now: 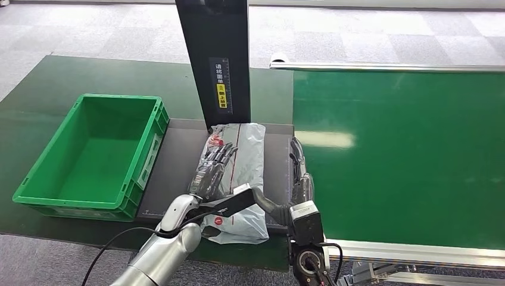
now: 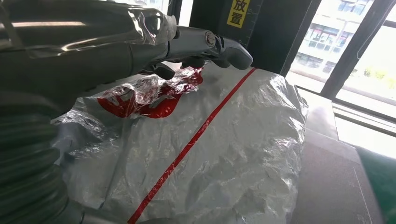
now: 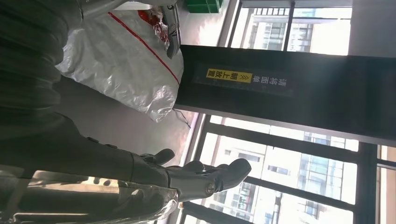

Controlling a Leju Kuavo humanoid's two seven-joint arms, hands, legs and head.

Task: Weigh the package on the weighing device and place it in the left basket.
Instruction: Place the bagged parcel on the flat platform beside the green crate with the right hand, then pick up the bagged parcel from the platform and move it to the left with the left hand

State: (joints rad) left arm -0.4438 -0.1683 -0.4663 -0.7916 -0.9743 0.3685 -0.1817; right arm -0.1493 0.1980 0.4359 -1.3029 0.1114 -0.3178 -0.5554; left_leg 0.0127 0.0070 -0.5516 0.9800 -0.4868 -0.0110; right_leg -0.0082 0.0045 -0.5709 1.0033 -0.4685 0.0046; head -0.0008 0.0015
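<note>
Package (image 1: pixel 241 173): a grey-white plastic mailer with a thin red stripe and a red printed patch lies lengthwise on the dark weighing platform (image 1: pixel 178 167), its far end at the foot of the black upright column (image 1: pixel 215 59).

Left hand (image 1: pixel 211 170): laid flat on top of the package along its 9 o'clock side, fingers (image 1: pixel 221 154) stretched out toward 12 o'clock. The left wrist view shows the fingertips (image 2: pixel 233 51) resting on the crinkled plastic by the red patch; it grips nothing, fingers extended rather than curled.

Right hand (image 1: pixel 299 176): set on edge at the platform's 3 o'clock margin, just beside the package, fingers pointing toward 12 o'clock. The right wrist view shows its fingers (image 3: pixel 219 175) straight and close side by side, holding nothing, with the package (image 3: pixel 116 60) a little apart from them.

Green basket (image 1: pixel 36 190): an open plastic crate at 9 o'clock of the platform, touching or nearly touching its edge, on the dark green table (image 1: pixel 36 95).

Conveyor belt (image 1: pixel 405 155): a bright green surface with a metal rail, at 3 o'clock of the platform.

Column label (image 1: pixel 221 89): a strip of white characters with a yellow tag, facing the robot.

Floor (image 1: pixel 89 30): grey carpet tiles beyond the table, toward 12 o'clock.
</note>
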